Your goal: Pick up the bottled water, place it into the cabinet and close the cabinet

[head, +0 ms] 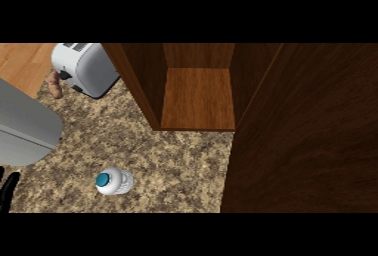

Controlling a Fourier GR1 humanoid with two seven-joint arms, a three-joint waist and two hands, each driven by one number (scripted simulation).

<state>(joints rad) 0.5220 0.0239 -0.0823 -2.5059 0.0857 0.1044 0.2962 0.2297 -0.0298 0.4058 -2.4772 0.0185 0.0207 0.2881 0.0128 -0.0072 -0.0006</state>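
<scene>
The bottled water (113, 181) stands upright on the speckled counter near the front, seen from above as a clear round body with a blue cap. Behind it and to the right, the wooden cabinet (198, 97) is open and its shelf is bare. The cabinet's dark door (303, 130) is swung out and fills the right side of the view. A grey object crosses the left edge. Only a black sliver of my left hand (9, 189) shows at the lower left, well left of the bottle and not touching it. My right hand is out of sight.
A white toaster (85, 67) sits at the back left next to the cabinet's left wall. A small brown item (53, 84) lies beside the toaster. Speckled counter (170, 155) stretches between the bottle and the cabinet opening.
</scene>
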